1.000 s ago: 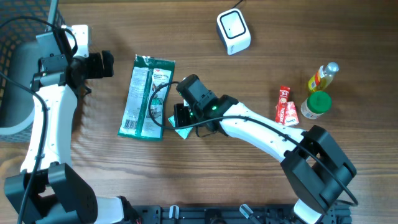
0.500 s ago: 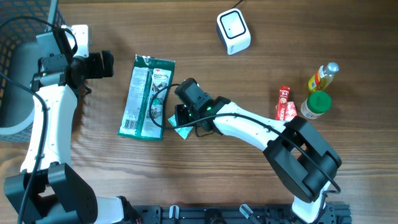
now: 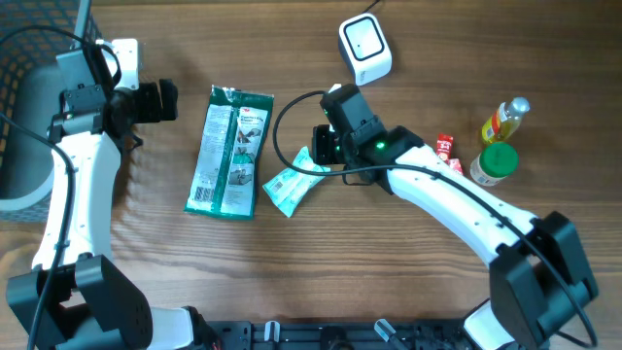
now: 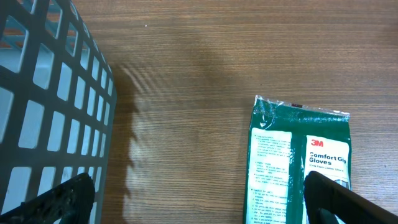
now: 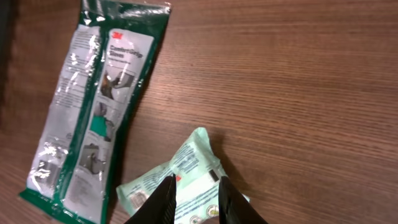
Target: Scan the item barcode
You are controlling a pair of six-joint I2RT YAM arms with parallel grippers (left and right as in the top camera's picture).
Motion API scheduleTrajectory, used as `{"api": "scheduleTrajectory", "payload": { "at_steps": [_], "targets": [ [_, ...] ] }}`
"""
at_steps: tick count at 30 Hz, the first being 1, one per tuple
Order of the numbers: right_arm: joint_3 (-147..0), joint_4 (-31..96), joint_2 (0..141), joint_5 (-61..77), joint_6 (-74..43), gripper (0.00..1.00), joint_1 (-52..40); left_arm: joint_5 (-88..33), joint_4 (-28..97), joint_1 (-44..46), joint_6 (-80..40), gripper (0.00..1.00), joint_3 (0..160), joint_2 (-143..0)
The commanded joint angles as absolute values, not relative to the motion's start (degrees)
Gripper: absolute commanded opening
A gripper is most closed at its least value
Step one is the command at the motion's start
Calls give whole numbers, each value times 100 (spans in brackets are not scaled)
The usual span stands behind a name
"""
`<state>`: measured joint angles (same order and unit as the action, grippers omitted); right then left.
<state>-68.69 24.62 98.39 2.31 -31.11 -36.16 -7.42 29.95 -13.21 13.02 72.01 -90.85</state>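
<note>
Wooden table seen from above, with two white arms reaching in from its near edge. The left arm extends along the left side beside a dark grey lattice basket. The left gripper has its fingers spread wide with nothing between them, and it faces the top of the glove pack. The right arm stretches across the middle of the table. The right gripper has its fingers parted by only a narrow gap and nothing clamped in them. It is poised over the pale green packet, the item to be scanned, but contact with the packet cannot be judged. This packet lies flat and slanted on the table, just beside the lower right corner of the long green glove pack. It is well apart from the white cube scanner at the far edge. On the right side stand a yellow bottle and a green-capped jar. A small red packet lies just beside the jar.
</note>
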Motion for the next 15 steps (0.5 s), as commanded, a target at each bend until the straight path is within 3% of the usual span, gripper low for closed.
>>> {"api": "scheduleTrajectory", "payload": {
  "at_steps": [1,7,12,15],
  "targets": [
    [-6759,2427,10298,427,-2998,24,-3653,-810,2985,-1337,1372,100,7277,-9011],
    [-6759,2368,11059,1234,-3004,23,-3658,-808,2985,-1337,1372,100,7277,-9011],
    [-6783,2867,11139,1304,-3164,11,-3658,-810,2982,-1337,1372,100,7277,-9011],
    [-7085,3109,10761,1594,-3205,16,-3656,-810,2982,-1337,1372,100,7277,-9011]
  ]
}}
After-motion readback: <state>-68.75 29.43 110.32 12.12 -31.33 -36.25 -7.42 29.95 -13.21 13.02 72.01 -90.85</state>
